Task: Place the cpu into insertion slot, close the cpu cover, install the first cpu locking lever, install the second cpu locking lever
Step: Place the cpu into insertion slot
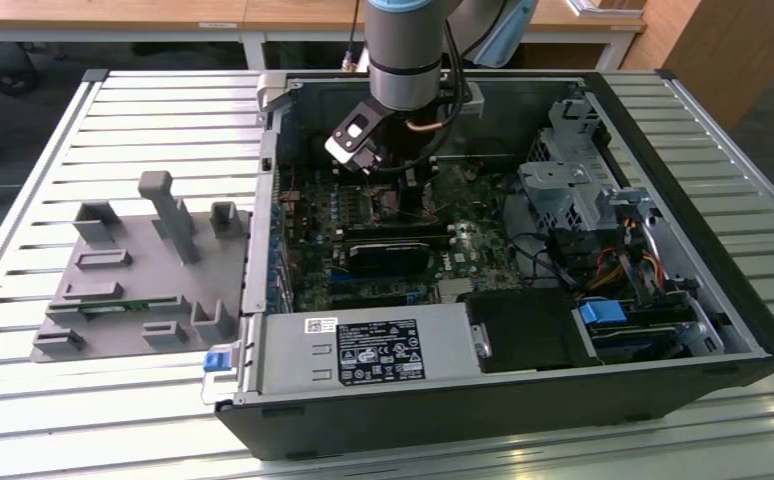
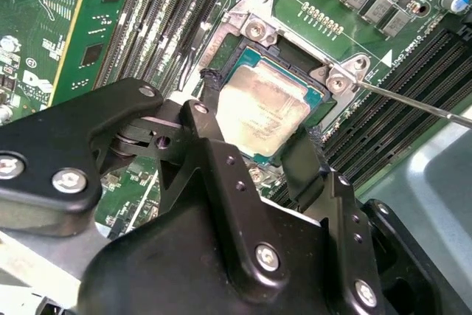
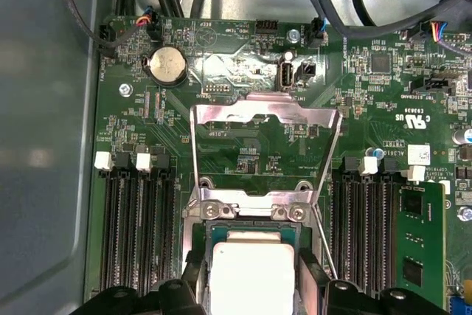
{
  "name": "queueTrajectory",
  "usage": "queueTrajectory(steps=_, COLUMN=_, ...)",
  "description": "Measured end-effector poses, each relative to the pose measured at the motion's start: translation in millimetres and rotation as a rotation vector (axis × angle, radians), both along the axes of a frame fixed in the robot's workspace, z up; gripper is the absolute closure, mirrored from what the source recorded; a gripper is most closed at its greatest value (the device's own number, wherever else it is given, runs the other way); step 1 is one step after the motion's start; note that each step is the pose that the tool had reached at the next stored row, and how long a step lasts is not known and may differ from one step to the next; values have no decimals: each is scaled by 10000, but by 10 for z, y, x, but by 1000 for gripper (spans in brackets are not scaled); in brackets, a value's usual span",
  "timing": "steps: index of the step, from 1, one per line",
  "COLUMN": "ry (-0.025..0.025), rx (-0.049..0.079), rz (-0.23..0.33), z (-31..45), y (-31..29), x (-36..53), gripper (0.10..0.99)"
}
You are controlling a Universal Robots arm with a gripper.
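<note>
The cpu (image 2: pixel 262 105) (image 3: pixel 251 263), a flat square chip with a dull silver top, lies in the insertion slot (image 2: pixel 254 31), whose silver rim shows around it. My gripper (image 2: pixel 258 119) (image 3: pixel 251 282) has its black fingers (image 2: pixel 210 82) open astride two opposite edges of the chip. The cpu cover (image 3: pixel 265 112), a thin silver frame, stands swung up and open behind the slot. A thin wire locking lever (image 2: pixel 420 105) (image 3: pixel 324 245) sticks out free beside the slot. In the exterior view the gripper (image 1: pixel 401 185) reaches down into the open computer case.
Rows of black memory slots (image 3: pixel 136 234) flank the socket, with a green memory card (image 3: pixel 420 241) on one side. The grey power supply (image 1: pixel 360 350) sits at the case's near edge, drive cages and cables (image 1: pixel 601 230) at the exterior view's right. A grey fixture plate (image 1: pixel 134 270) lies outside the case.
</note>
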State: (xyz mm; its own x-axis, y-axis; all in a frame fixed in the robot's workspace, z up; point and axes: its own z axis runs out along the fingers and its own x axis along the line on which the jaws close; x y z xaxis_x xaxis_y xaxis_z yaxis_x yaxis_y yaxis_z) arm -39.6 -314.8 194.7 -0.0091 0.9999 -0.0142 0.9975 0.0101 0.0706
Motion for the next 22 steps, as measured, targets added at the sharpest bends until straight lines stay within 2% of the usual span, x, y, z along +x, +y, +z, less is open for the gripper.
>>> queueTrajectory(steps=7, ry=16, rx=-1, rz=1, z=82, y=0, x=2, gripper=490)
queueTrajectory(steps=8, ry=23, rx=0, rz=1, z=91, y=0, x=4, gripper=553)
queueTrajectory(steps=9, ry=32, rx=0, rz=0, z=98, y=0, x=6, gripper=553)
queueTrajectory(steps=11, ry=52, rx=-1, rz=0, z=112, y=0, x=9, gripper=671)
queueTrajectory(steps=12, ry=59, rx=-1, rz=0, z=117, y=0, x=10, gripper=671)
queueTrajectory(steps=14, ry=68, rx=0, rz=-1, z=124, y=0, x=11, gripper=788)
queueTrajectory(steps=15, ry=70, rx=0, rz=0, z=127, y=0, x=11, gripper=788)
queueTrajectory(steps=16, ry=69, rx=2, rz=0, z=128, y=1, x=11, gripper=847)
queueTrajectory(steps=17, ry=70, rx=1, rz=0, z=130, y=0, x=11, gripper=847)
queueTrajectory(steps=19, ry=71, rx=0, rz=0, z=133, y=0, x=11, gripper=965)
queueTrajectory(steps=22, ry=73, rx=-2, rz=-1, z=139, y=0, x=11, gripper=980)
